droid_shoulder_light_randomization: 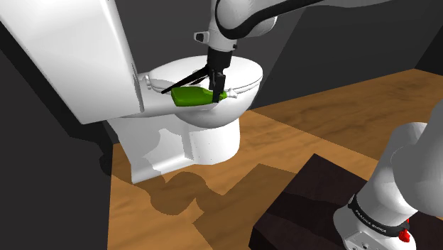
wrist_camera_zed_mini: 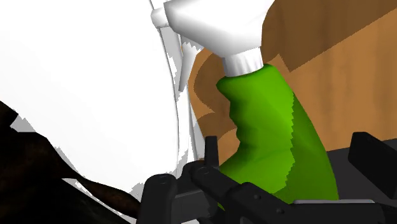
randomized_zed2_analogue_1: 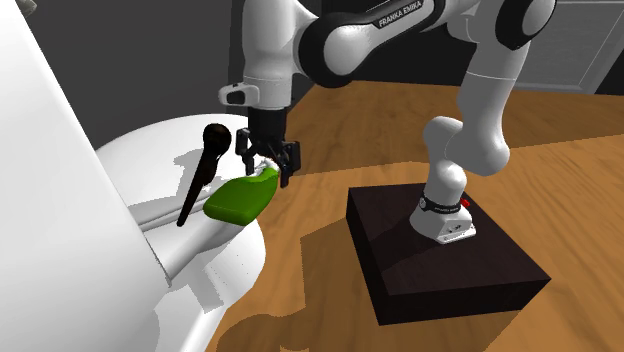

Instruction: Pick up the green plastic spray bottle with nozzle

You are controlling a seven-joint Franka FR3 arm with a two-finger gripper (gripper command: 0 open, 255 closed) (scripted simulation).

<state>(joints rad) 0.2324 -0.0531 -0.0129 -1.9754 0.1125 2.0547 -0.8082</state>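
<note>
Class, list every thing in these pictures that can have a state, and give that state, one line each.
Green plastic spray bottle with white nozzle: lying on its side on the toilet lid.
White toilet lid: shut.
Black round-headed, long-handled tool: lying on the lid beside the bottle.
Black two-finger end effector: open, fingers either side of the bottle's upper part.

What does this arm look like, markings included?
The arm has rounded white links with dark joints. White FRANKA EMIKA lettering runs across one dark section. A black lettered ring with a small red part circles its foot. The gripper is all black, with two blocky fingers.
</note>
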